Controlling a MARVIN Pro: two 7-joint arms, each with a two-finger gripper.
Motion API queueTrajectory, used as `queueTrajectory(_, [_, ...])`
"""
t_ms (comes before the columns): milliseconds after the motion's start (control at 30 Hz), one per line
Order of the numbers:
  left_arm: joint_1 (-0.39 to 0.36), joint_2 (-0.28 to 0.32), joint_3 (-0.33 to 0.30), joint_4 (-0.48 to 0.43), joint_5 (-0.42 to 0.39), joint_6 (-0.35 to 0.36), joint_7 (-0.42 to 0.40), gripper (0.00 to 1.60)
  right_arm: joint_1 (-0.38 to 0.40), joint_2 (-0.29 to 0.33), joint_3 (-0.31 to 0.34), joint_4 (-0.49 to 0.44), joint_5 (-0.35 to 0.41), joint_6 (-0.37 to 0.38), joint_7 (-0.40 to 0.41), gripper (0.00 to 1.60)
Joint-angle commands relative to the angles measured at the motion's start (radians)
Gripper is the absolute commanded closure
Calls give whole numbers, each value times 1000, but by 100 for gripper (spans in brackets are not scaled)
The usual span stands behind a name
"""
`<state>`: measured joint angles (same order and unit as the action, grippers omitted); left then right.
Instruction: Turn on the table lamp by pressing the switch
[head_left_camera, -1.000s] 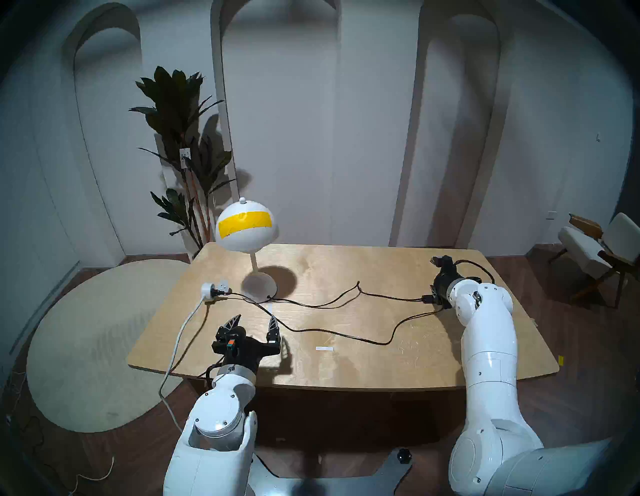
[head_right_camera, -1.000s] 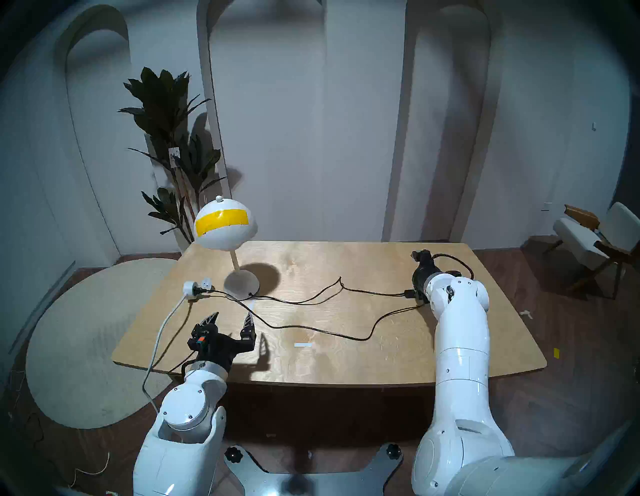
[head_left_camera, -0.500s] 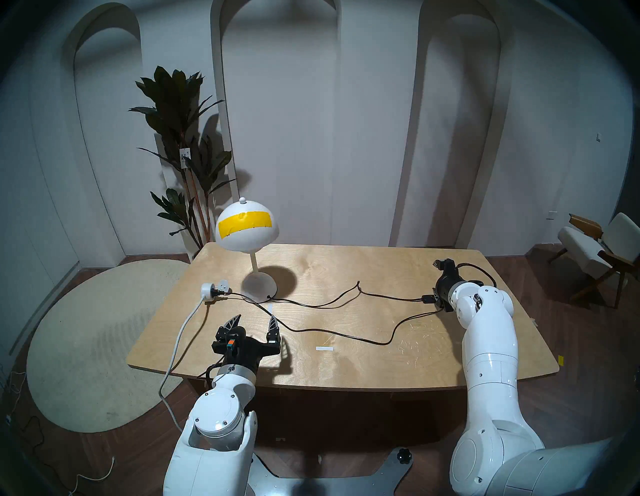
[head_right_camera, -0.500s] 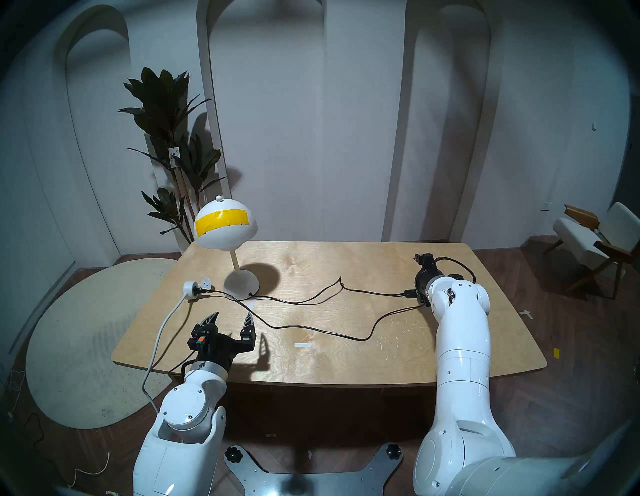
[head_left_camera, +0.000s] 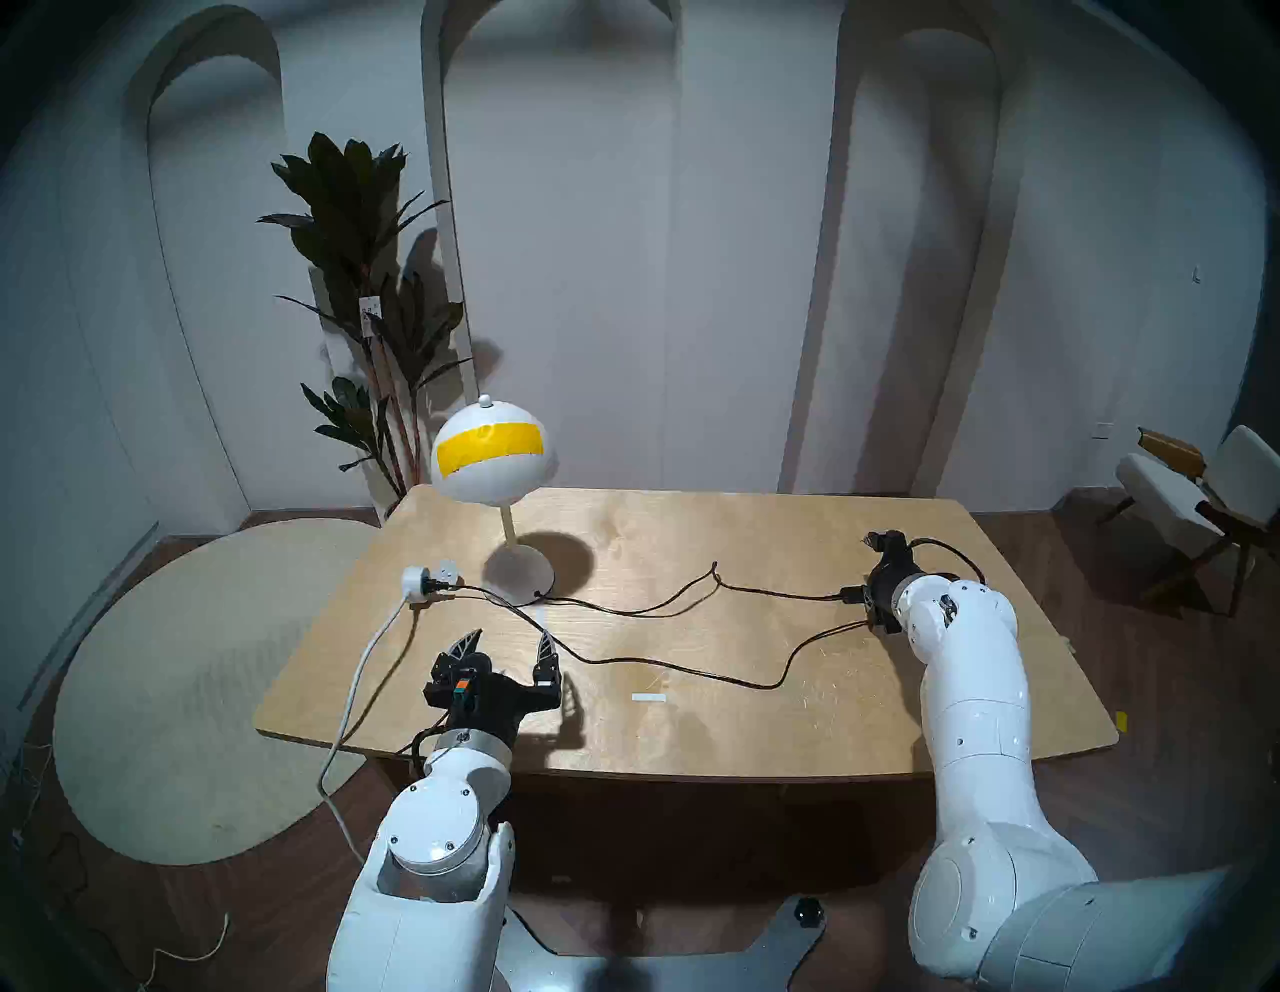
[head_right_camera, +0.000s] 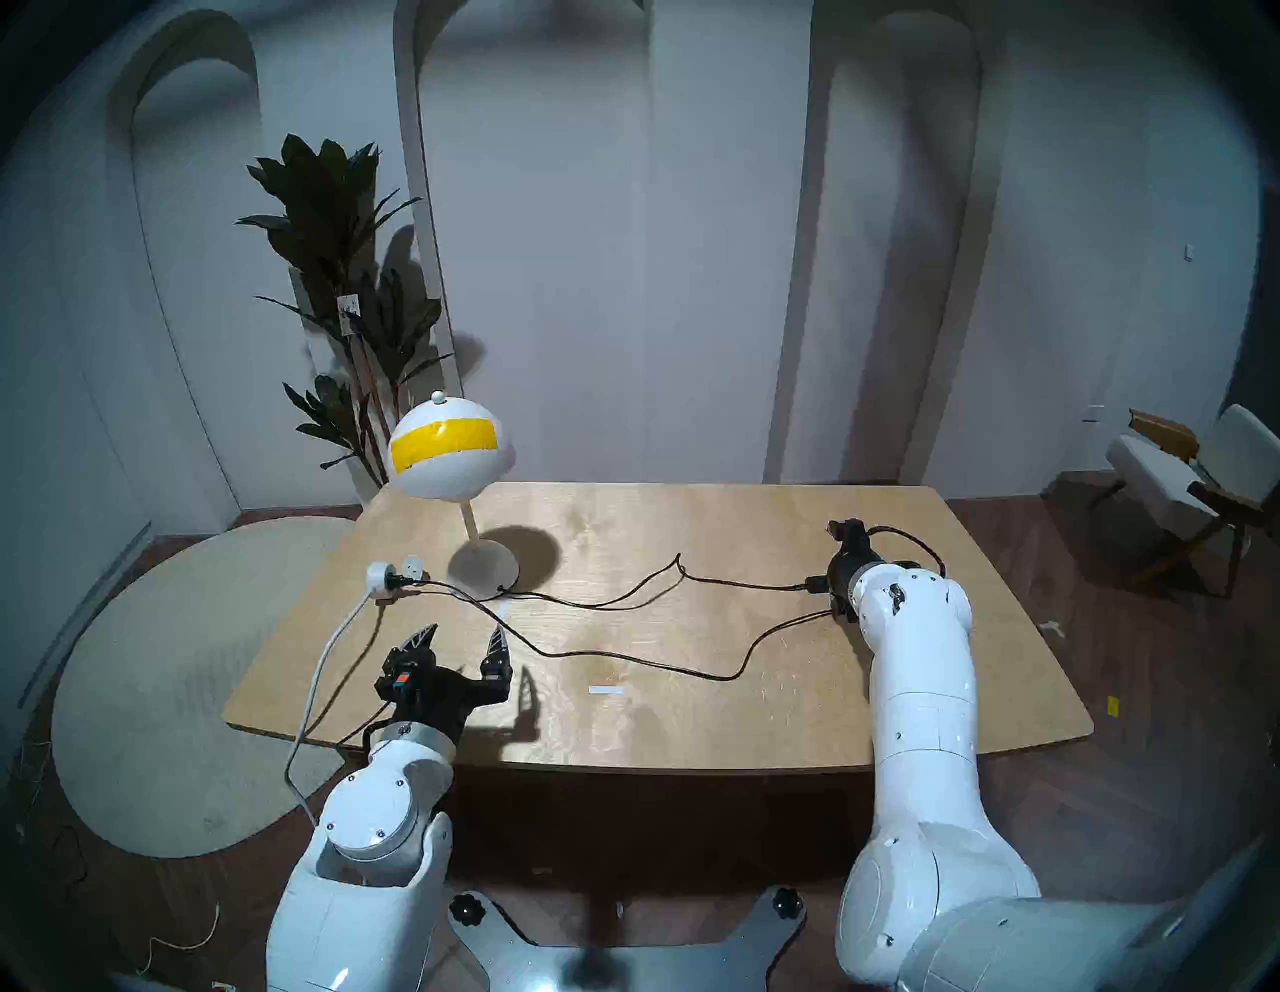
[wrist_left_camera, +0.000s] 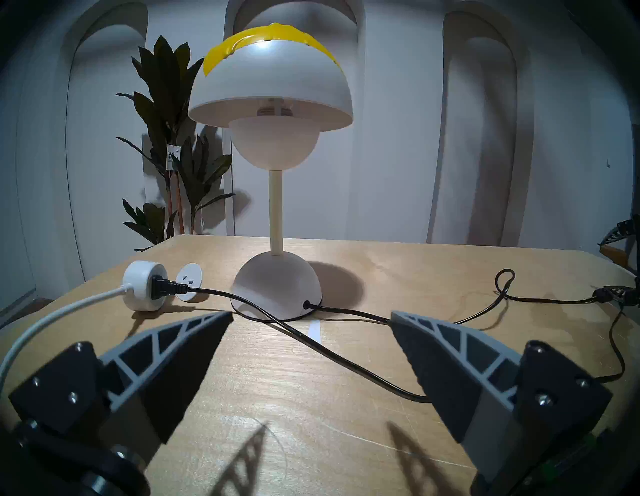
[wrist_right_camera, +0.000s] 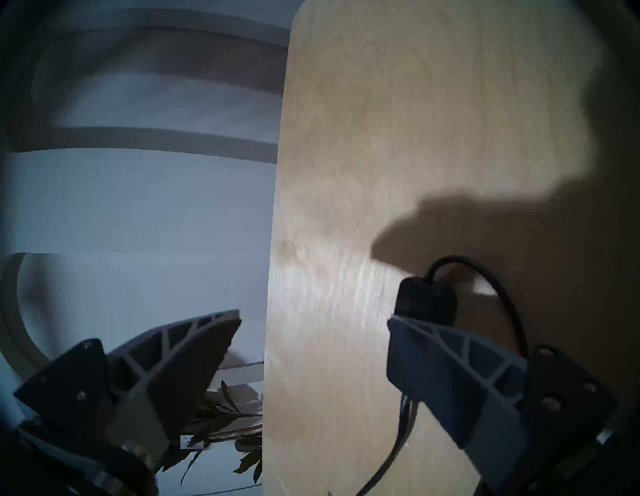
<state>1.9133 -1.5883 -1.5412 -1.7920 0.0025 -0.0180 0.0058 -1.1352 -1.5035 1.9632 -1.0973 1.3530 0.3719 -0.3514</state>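
Black left gripper (head_left_camera: 511, 641) jaws spread wide, hovering low over near-left table (head_left_camera: 692, 526), gripping nothing. Right gripper (wrist_right_camera: 313, 320) jaws also spread, turned sideways at the right edge, one finger (wrist_right_camera: 450, 353) against the black inline switch (wrist_right_camera: 424, 299) on the black cord (head_left_camera: 665, 666). White table lamp (head_left_camera: 493, 454) with yellow tape stands upright far-left, unlit, white socket (head_left_camera: 415, 578) just left of its base.
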Motion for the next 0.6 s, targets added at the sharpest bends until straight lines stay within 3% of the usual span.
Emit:
queueTrajectory(0, [-5,0,-1,-21,-1,-4,-1,0,18,11,3,4,0,-3,2,0])
queueTrajectory(400, [-6,0,-1,-20,-1,-4,0,0,-18,-17,-3,-167,39,53,-42,0])
queueTrajectory(567, [-6,0,-1,-21,-1,-4,-1,0,-21,-23,-8,-190,46,63,-65,0])
